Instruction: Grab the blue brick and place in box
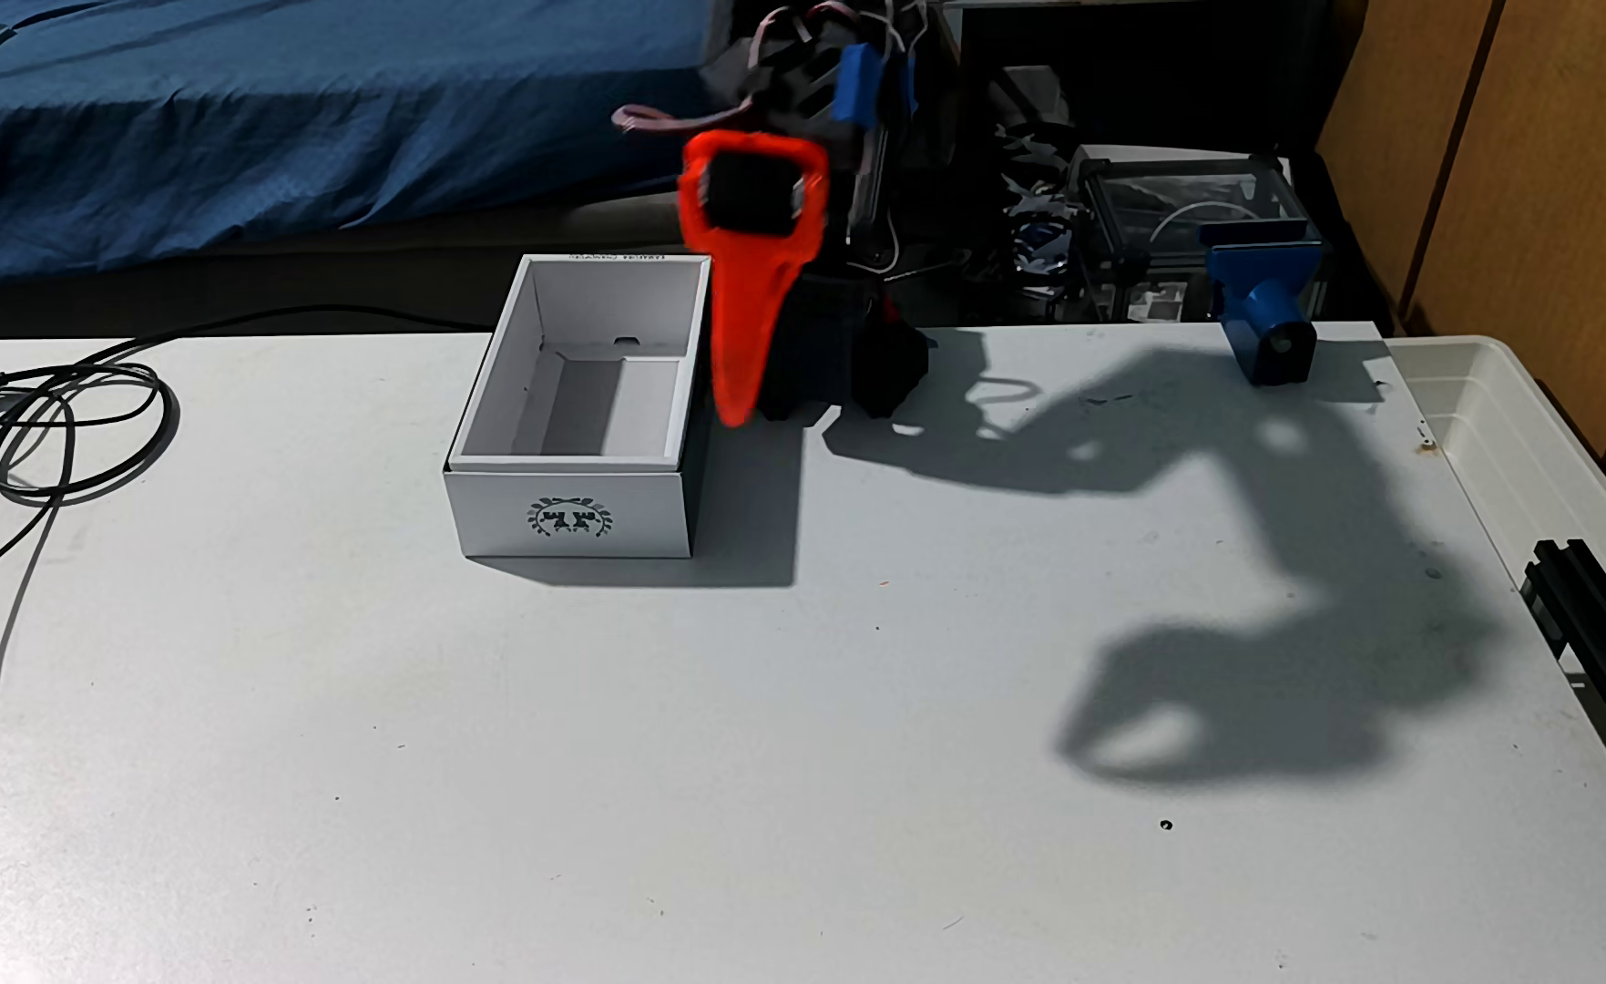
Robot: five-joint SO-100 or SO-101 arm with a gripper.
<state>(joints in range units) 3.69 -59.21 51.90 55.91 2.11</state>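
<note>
Honestly, from the fixed view I can't find the brick on the bench or in the box (581,516). My orange pincer (734,412) hangs just right of the box rim, blurred; I cannot tell if it grips anything.

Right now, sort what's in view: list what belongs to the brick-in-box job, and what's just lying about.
Job:
- box, white, open, wreath emblem in front
- orange tool, pointing down beside the box's right wall
- blue brick: can't make it out anywhere

Lying about:
- black cables at left
- blue mount at the table's back right
- translucent tub at right
- blue bedding behind
</note>
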